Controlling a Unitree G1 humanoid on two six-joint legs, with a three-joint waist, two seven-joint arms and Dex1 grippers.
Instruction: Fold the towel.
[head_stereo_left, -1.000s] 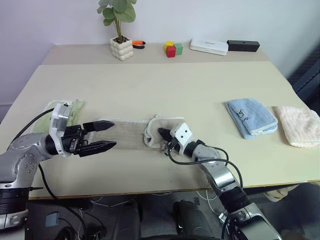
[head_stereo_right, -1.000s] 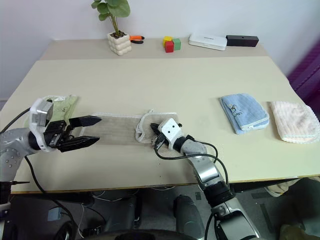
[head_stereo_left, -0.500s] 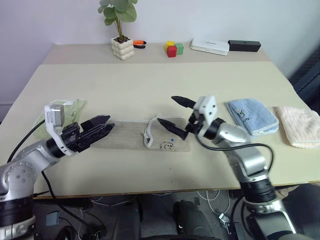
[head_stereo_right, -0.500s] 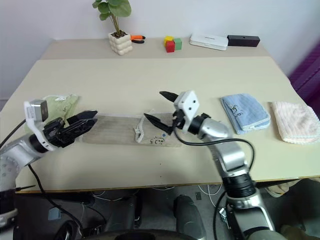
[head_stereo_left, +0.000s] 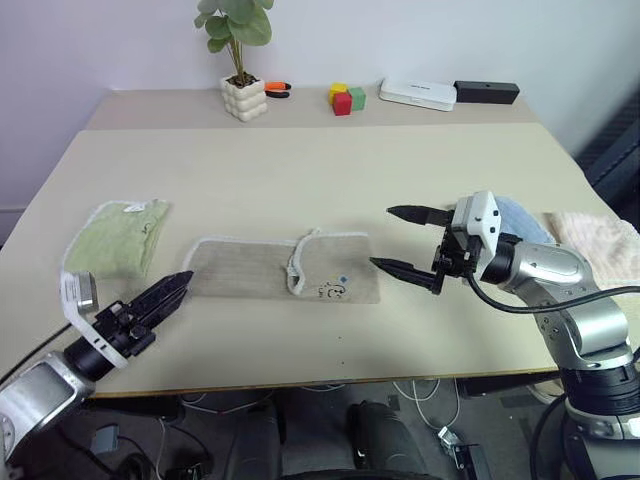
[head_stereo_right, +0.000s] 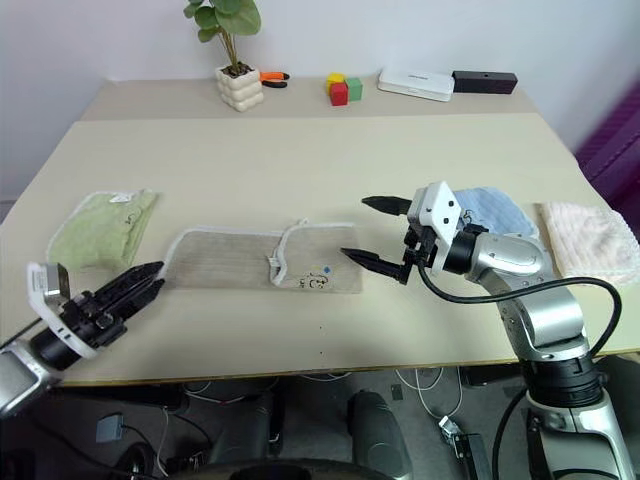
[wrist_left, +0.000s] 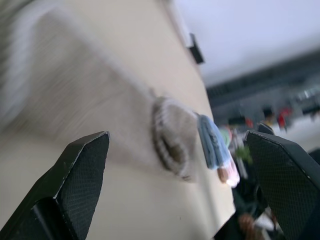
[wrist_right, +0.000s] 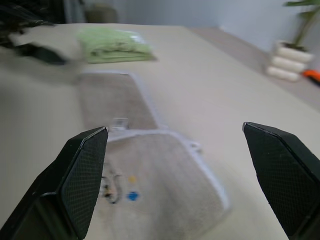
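Note:
The beige towel (head_stereo_left: 250, 268) lies flat near the table's front, its right part lapped over the rest, with a whitish edge curling across the middle and a small dark mark (head_stereo_left: 330, 292) by the near right corner. My right gripper (head_stereo_left: 382, 237) hovers open just right of the towel's right end, holding nothing; its wrist view looks down on the towel (wrist_right: 160, 170). My left gripper (head_stereo_left: 172, 290) is low at the table's front left, off the towel's left end, open and empty, as its wrist view shows with the towel (wrist_left: 100, 100) ahead of the fingers (wrist_left: 75, 175).
A light green folded towel (head_stereo_left: 120, 235) lies left of the beige one. A light blue folded towel (head_stereo_left: 520, 215) and a pale cream one (head_stereo_left: 600, 245) lie at the right. At the back stand a potted plant (head_stereo_left: 243, 95), coloured blocks (head_stereo_left: 345, 98), a white box (head_stereo_left: 417, 93) and a black box (head_stereo_left: 487, 91).
My right gripper let go of the towel's folded end, opened, rose and swung right. My left gripper pulled back off the towel toward the front left, sank and rolled.

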